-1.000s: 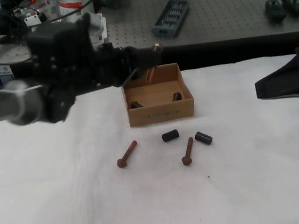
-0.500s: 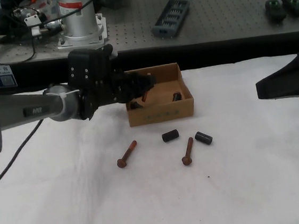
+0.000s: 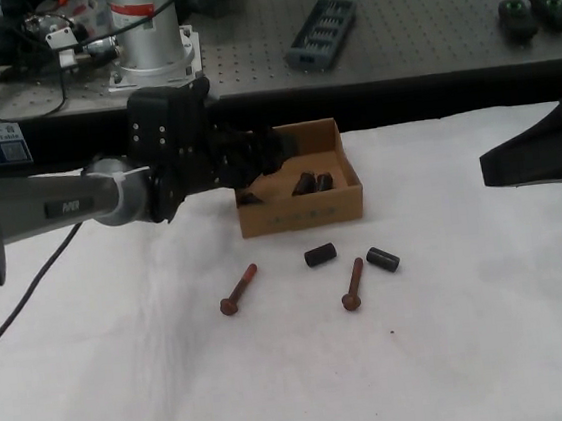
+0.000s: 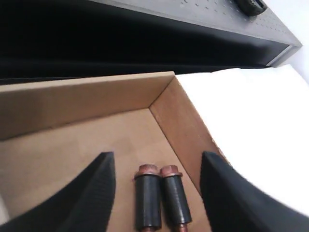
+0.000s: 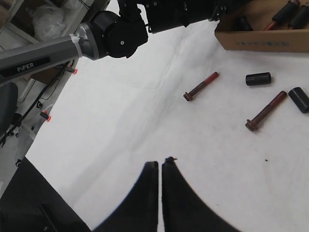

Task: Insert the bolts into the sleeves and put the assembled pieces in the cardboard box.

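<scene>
Cardboard box beneath left claw, spread wide, empty, right claw closed

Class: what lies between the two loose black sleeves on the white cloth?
The shaft tip of a loose bolt reaches into that gap; otherwise bare white cloth. High and right wrist views show it.

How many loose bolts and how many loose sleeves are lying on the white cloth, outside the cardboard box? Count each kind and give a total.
Bolts: 2
Sleeves: 2
Total: 4
</scene>
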